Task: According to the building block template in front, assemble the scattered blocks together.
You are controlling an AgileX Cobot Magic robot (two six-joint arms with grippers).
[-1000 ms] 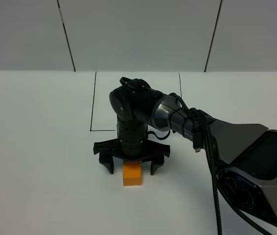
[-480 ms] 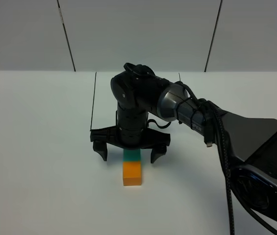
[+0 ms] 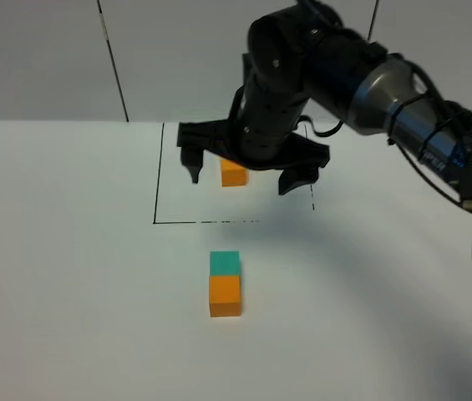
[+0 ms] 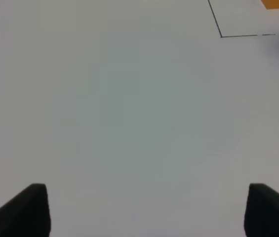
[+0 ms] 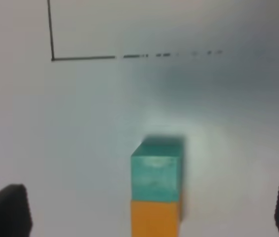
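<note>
White table [image 3: 68, 276], pale panelled wall behind. Right gripper [image 3: 248, 174] raised at upper centre, fingers wide apart, empty, over black outline [image 3: 157, 180]. Template's orange cube [image 3: 234, 174] visible inside; teal one hidden. Teal block [image 3: 225, 263] touches orange block [image 3: 225, 296], lower centre. Left gripper [image 4: 144, 210] spread apart, empty. Assembly appears done; next, likely retreat.

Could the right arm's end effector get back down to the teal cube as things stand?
Probably yes. The right end effector is open and empty, raised over the outlined square. The teal cube sits uncovered, touching the orange cube, with nothing between it and the end effector.
</note>
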